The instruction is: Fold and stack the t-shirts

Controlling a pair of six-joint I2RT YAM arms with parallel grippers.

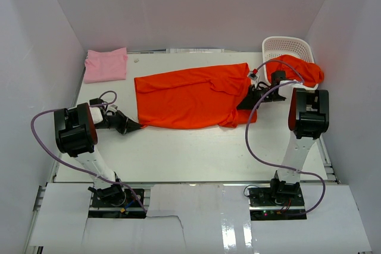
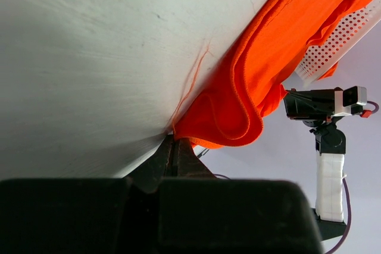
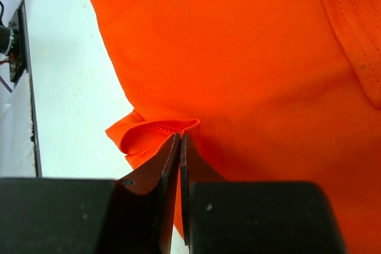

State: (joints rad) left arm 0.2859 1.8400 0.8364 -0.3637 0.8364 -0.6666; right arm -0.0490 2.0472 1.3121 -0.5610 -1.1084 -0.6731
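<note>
White tabletop [image 1: 178, 153], with the orange t-shirt [image 1: 190, 96] spread mid-table, long axis running nine to three. I have my right gripper [image 3: 180, 138] pinched on its near three-o'clock hem. My left gripper [image 2: 175, 141], closed, meets the nine-o'clock corner, but I can't tell whether it has a grip there.

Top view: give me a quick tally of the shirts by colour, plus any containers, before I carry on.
Orange t-shirts: 2, one spread flat, one draped over the far-right corner (counted as one; its folds could hide more)
Pink t-shirts: 1, folded at the far left
White baskets: 1
Total: 4
</note>
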